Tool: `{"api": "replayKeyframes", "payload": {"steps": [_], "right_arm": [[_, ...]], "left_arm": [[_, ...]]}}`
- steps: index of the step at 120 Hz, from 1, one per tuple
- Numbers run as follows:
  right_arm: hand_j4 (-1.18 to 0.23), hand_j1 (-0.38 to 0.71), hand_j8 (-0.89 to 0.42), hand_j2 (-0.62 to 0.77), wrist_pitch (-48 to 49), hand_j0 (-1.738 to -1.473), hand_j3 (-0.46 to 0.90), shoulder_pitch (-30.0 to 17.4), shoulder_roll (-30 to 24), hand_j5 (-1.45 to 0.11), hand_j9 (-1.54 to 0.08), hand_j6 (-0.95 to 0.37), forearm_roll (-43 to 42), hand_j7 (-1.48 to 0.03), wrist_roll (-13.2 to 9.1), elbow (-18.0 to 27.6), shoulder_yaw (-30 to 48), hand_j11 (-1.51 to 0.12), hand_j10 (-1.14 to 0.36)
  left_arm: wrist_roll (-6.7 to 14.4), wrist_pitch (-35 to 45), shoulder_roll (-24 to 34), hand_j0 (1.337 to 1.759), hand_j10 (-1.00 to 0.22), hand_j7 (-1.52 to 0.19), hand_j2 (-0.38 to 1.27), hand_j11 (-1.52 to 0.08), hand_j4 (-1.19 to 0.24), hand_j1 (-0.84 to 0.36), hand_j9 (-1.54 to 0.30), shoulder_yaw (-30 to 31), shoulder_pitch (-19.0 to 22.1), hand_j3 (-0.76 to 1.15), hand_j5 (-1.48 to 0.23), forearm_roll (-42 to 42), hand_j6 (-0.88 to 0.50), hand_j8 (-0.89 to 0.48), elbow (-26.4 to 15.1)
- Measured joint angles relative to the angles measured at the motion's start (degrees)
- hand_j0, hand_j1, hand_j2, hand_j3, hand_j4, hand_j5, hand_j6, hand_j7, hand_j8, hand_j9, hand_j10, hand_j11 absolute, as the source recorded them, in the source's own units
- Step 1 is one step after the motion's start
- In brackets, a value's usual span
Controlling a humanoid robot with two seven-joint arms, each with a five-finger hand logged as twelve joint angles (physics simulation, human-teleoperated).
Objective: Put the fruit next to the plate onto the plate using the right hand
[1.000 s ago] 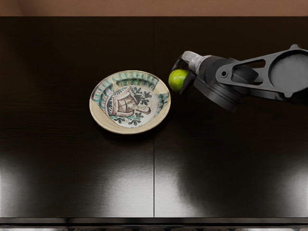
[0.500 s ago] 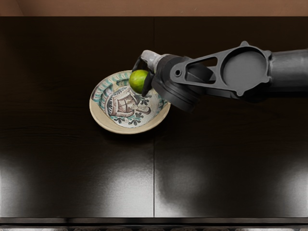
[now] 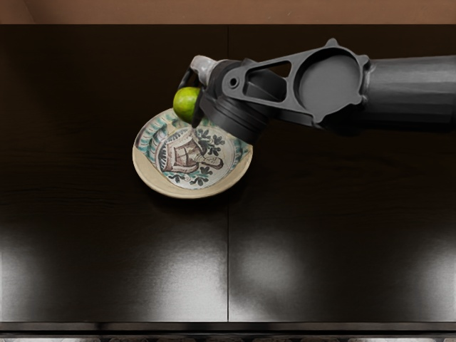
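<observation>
We note the painted plate point(image 3: 148, 173) left of centre. The green fruit point(image 3: 186, 105) hangs over its far rim, clasped in the curled fingers of the right hand point(image 3: 202, 80). We judge the carry done; lowering and release remain. The table point(image 3: 107, 249) is dark, glossy and seamed, with a brown wall beyond.

The table point(image 3: 107, 271) is dark polished wood, with soft glare patches toward 6 o'clock. The plate point(image 3: 187, 192) looks like glazed, painted ceramic. The lime point(image 3: 185, 105) has smooth skin. The right arm point(image 3: 399, 89) is matt black.
</observation>
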Motion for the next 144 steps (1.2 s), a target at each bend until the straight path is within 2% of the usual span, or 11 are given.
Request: {"api": "replayKeyframes", "payload": {"steps": [49, 89, 91, 102, 113, 127, 144], "right_arm": [[-0.36, 0.2, -0.35, 0.09, 3.85, -1.643, 0.0, -0.48, 0.06, -1.03, -0.92, -0.29, 1.85, -0.93, -0.02, 0.74, 1.63, -0.92, -0.61], [-0.38, 0.17, -0.37, 0.05, 3.71, -1.643, 0.0, -3.48, 0.06, -1.02, -0.92, -0.31, 1.72, -0.92, 0.01, 0.3, 1.61, -0.91, -0.62], [-0.39, 0.16, -0.38, 0.04, 3.57, -1.643, 0.0, -3.64, 0.06, -0.99, -0.89, -0.31, 1.68, -0.9, 0.03, 0.27, 1.58, -0.88, -0.62], [-0.25, -0.02, -0.25, 0.02, 1.98, -1.649, 0.0, -4.01, 0.06, -0.64, -0.57, -0.21, 1.58, -0.58, 0.2, 0.26, 1.73, -0.57, -0.4], [-0.16, -0.14, -0.16, 0.02, 1.3, -1.652, 0.0, -4.06, 0.06, -0.41, -0.37, -0.13, 1.59, -0.37, 0.28, 0.33, 1.81, -0.36, -0.25], [-0.09, -0.23, -0.09, 0.01, 0.99, -1.655, 0.0, -3.84, 0.06, -0.23, -0.21, -0.08, 1.58, -0.21, 0.31, 0.41, 1.83, -0.21, -0.14], [-0.05, -0.29, -0.05, 0.0, 0.81, -1.656, 0.0, -3.01, 0.06, -0.11, -0.1, -0.04, 1.73, -0.1, 0.32, 1.16, 1.85, -0.1, -0.07]], "left_arm": [[0.0, 0.0, 0.0, 1.658, -0.01, -0.01, 0.0, -0.01, -0.01, 0.34, -0.01, 0.0, 0.0, 0.0, -0.01, 0.0, -0.01, -0.01, 0.0], [0.0, 0.0, 0.0, 1.658, -0.01, -0.01, 0.0, -0.01, -0.01, 0.34, -0.01, 0.0, 0.0, 0.0, -0.01, 0.0, -0.01, -0.01, 0.0], [0.0, 0.0, 0.0, 1.658, -0.01, -0.01, 0.0, -0.01, -0.01, 0.34, -0.01, 0.0, 0.0, 0.0, -0.01, 0.0, -0.01, -0.01, 0.01], [0.0, 0.0, 0.0, 1.658, -0.01, -0.01, 0.0, -0.01, -0.01, 0.34, -0.01, 0.0, 0.0, 0.0, -0.01, 0.0, -0.01, -0.01, 0.01], [0.0, 0.0, 0.0, 1.658, -0.01, -0.01, 0.0, -0.01, -0.01, 0.34, -0.01, 0.0, 0.0, 0.0, -0.01, 0.0, -0.01, -0.01, 0.01], [0.0, 0.0, 0.0, 1.658, -0.01, -0.01, 0.0, -0.01, -0.01, 0.34, -0.01, 0.0, 0.0, 0.0, -0.01, 0.0, -0.01, -0.01, 0.01], [0.0, 0.0, 0.0, 1.658, -0.01, -0.01, 0.0, -0.01, -0.01, 0.34, -0.01, 0.0, 0.0, 0.0, -0.01, 0.0, -0.01, -0.01, 0.0]]}}
